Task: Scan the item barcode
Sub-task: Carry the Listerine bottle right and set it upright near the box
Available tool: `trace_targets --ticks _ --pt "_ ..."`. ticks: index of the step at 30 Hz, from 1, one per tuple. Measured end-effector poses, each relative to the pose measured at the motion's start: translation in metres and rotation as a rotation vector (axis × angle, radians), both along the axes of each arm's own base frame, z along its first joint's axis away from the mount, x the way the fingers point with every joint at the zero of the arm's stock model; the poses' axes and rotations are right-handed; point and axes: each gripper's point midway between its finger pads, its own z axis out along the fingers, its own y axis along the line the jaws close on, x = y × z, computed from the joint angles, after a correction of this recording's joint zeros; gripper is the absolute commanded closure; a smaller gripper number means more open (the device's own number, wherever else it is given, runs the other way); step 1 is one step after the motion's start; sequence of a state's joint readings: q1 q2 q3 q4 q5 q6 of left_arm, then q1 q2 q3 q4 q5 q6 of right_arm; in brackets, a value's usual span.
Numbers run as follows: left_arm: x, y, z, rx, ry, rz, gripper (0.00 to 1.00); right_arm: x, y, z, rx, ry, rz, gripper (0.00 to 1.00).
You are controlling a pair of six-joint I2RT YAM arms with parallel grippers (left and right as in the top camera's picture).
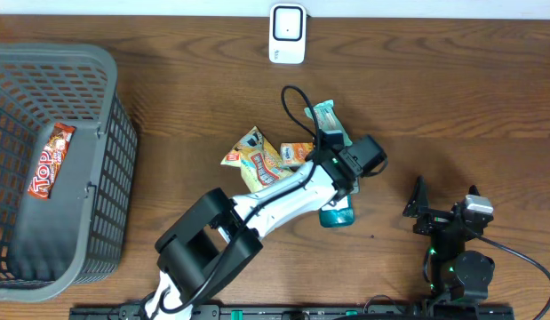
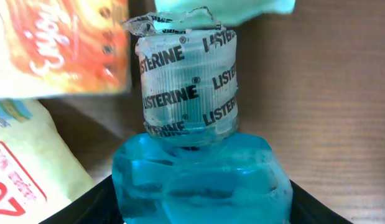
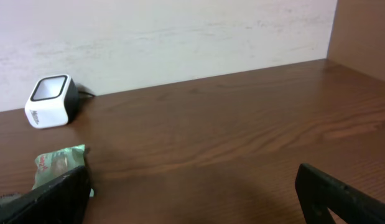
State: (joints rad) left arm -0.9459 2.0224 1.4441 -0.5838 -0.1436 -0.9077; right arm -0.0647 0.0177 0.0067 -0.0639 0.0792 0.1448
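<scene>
The left gripper [image 2: 201, 208] is clasping the blue mouthwash bottle [image 2: 195, 155] between half-spread fingers, snack packets [image 2: 49, 43] crowding beside it. Lifting clear, then turning its label toward the scanner [image 1: 287, 34] well beyond, looks wisest. The right gripper [image 3: 192, 180] is idling wide.

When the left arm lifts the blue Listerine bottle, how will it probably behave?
The Listerine bottle looks filled with liquid, so it is probably heavy for its size. Its smooth, glossy plastic may slip between the fingers. Lying on its side, its flattish body seems unlikely to roll.
</scene>
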Motion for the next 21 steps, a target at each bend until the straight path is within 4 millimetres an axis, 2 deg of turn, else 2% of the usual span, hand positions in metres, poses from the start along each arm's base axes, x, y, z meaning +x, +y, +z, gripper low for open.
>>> trace_targets --ticks 1,4,6,8,11,14,16,19,21 --pt "-0.003 -0.001 0.0 0.002 0.004 -0.007 0.36 0.0 0.0 0.0 0.0 0.0 0.0 0.01" --pt "-0.009 -0.005 -0.001 0.006 0.01 -0.029 0.19 0.0 0.0 0.0 0.0 0.0 0.0 0.01" --pt "-0.01 -0.006 0.0 0.008 0.009 -0.045 0.03 0.0 0.0 0.0 0.0 0.0 0.0 0.01" --pt "-0.007 -0.004 0.004 0.008 0.001 -0.059 0.0 0.0 0.0 0.0 0.0 0.0 0.0 0.01" --pt "-0.001 -0.001 0.015 -0.008 -0.016 -0.057 0.02 0.0 0.0 0.0 0.0 0.0 0.0 0.01" --pt "0.012 0.006 0.051 -0.066 -0.07 -0.039 0.02 0.0 0.0 0.0 0.0 -0.001 0.0 0.01" --pt "0.025 0.015 0.094 -0.14 -0.137 -0.008 0.02 0.0 0.0 0.0 0.0 0.0 0.0 0.01" --pt "0.036 0.03 0.136 -0.208 -0.204 0.03 0.02 0.0 0.0 0.0 0.0 -0.001 0.0 0.01" --pt "0.044 0.049 0.173 -0.264 -0.268 0.068 0.02 0.0 0.0 0.0 0.0 0.0 0.0 0.01"
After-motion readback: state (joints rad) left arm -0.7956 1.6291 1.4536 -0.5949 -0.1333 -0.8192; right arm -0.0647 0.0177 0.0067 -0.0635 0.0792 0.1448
